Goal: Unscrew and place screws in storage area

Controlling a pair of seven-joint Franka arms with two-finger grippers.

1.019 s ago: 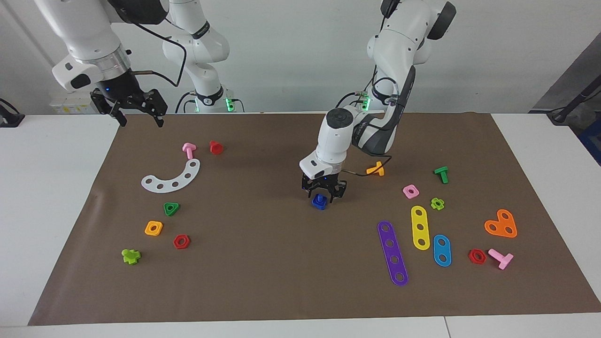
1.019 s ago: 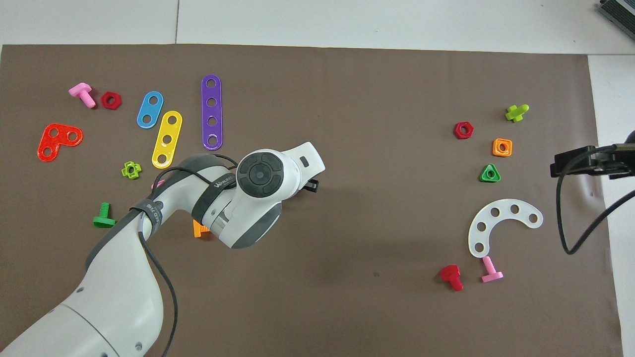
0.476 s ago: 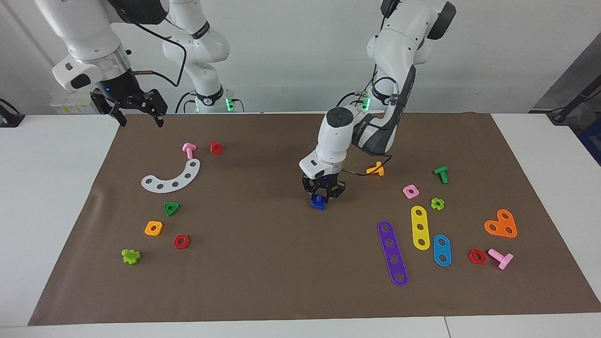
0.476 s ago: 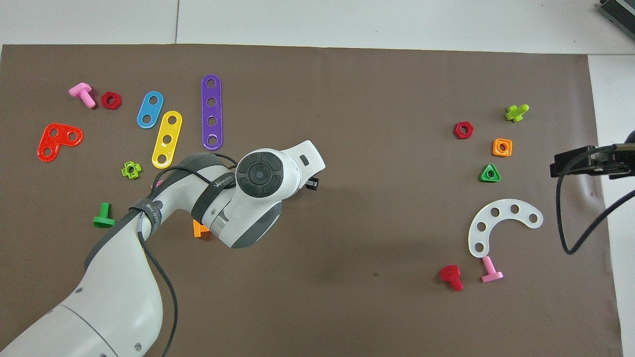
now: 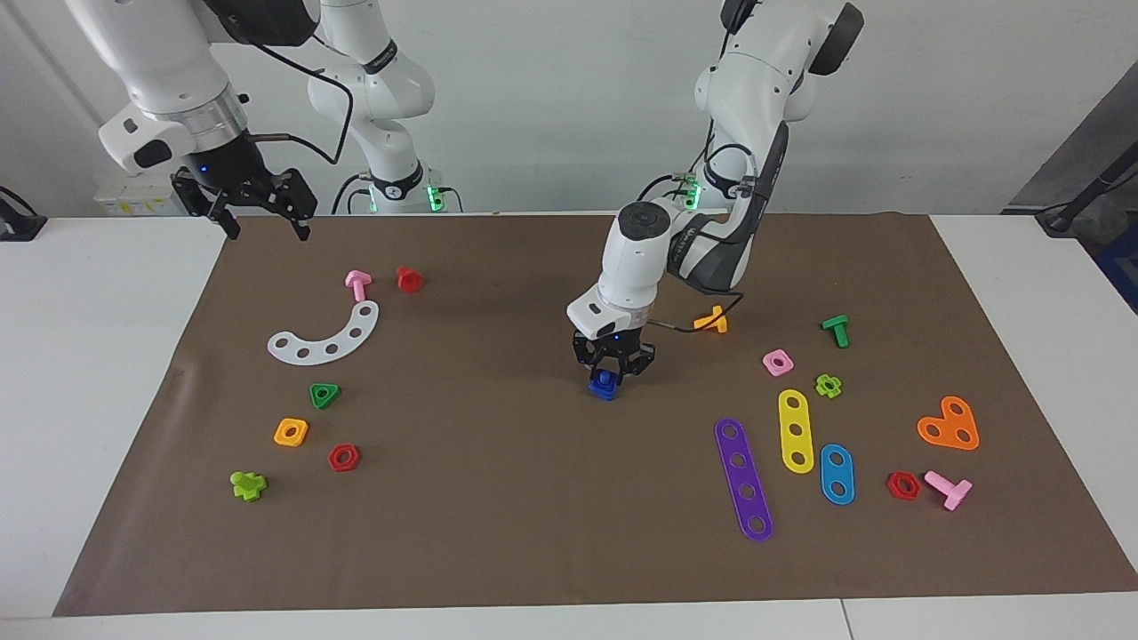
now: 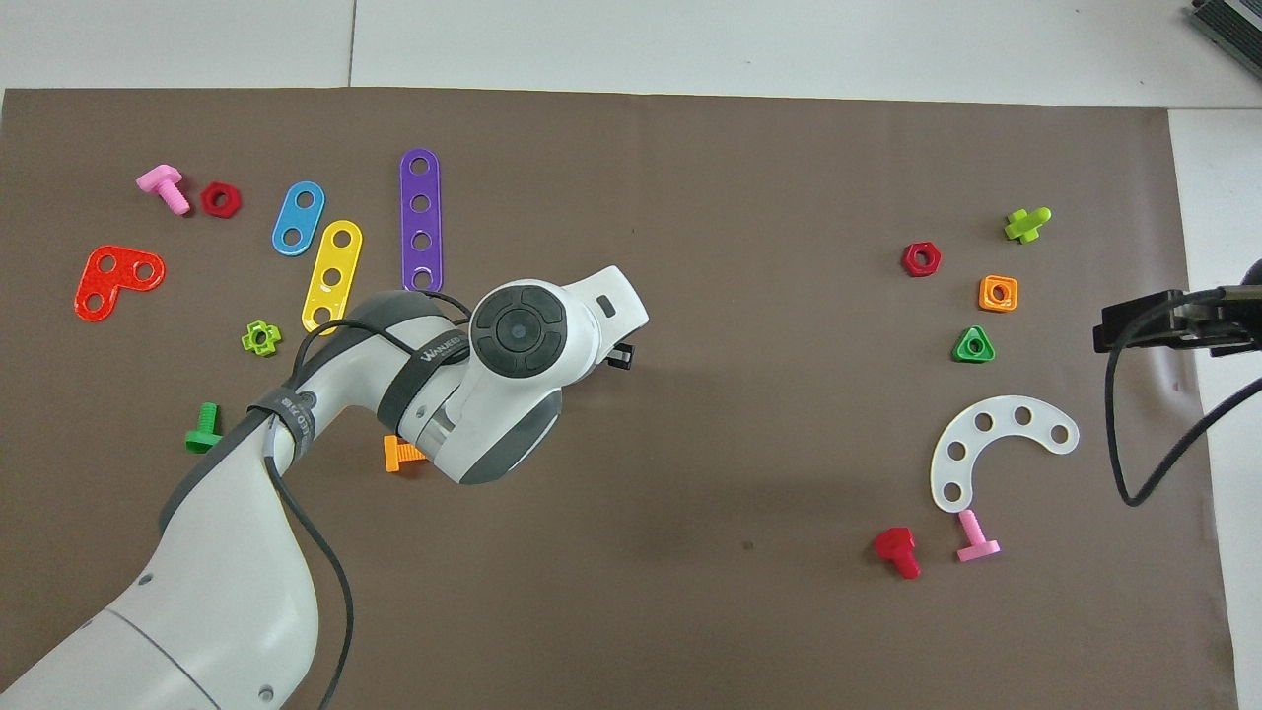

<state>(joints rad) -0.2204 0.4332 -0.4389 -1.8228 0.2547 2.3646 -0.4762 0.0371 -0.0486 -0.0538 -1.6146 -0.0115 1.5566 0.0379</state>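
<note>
A dark-blue screw (image 5: 605,384) stands on the brown mat (image 5: 498,498) at the table's middle, shaft up. My left gripper (image 5: 612,372) points straight down and its fingers are closed around the screw's top. In the overhead view the left hand (image 6: 523,340) hides the screw. The storage area (image 5: 378,400) is bare mat toward the right arm's end, beside the white curved strip (image 5: 324,338), green triangular nut (image 5: 324,395), orange square nut (image 5: 291,432) and red hex nut (image 5: 343,457). My right gripper (image 5: 262,222) waits open, raised over the mat's edge at the right arm's end.
A pink bolt (image 5: 357,284) and a red bolt (image 5: 409,279) lie by the white strip, nearer to the robots. A lime piece (image 5: 248,484) lies farther out. Purple (image 5: 743,478), yellow (image 5: 795,430) and blue (image 5: 837,474) strips, with several other parts, lie toward the left arm's end.
The left gripper's fingers have closed in from a wider spread onto the blue screw, and the wrist has turned a little. The right arm has not moved.
</note>
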